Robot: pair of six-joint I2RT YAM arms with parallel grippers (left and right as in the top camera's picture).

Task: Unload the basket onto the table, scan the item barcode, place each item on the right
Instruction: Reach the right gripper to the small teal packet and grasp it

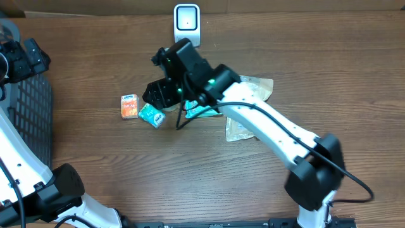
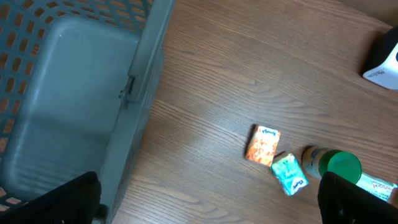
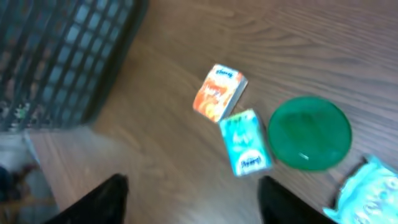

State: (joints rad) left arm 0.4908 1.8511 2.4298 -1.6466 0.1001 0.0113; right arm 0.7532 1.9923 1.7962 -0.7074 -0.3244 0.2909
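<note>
Teal box (image 3: 247,143) just beside orange box (image 3: 217,92) on wood table (image 1: 190,177); right hand (image 3: 194,190) spread, empty; left hand (image 2: 208,193) spread wide.

We see a brown table (image 1: 190,183) with fine darker wood grain running across it. The orange box (image 1: 129,106) has a white end with blue lettering, and the teal box (image 1: 151,115) carries a white label with dark print. The round lid (image 3: 309,132) is plain deep green. The turquoise packet (image 3: 372,190) shows white markings; the clear packet (image 1: 237,130) looks pale and yellowish. The scanner (image 1: 186,22) is white, its face framed in a dark line. The basket (image 2: 62,93) is grey-blue — a regular grid of openings. The right arm (image 1: 266,120) is white with black joints and a green glow.
</note>
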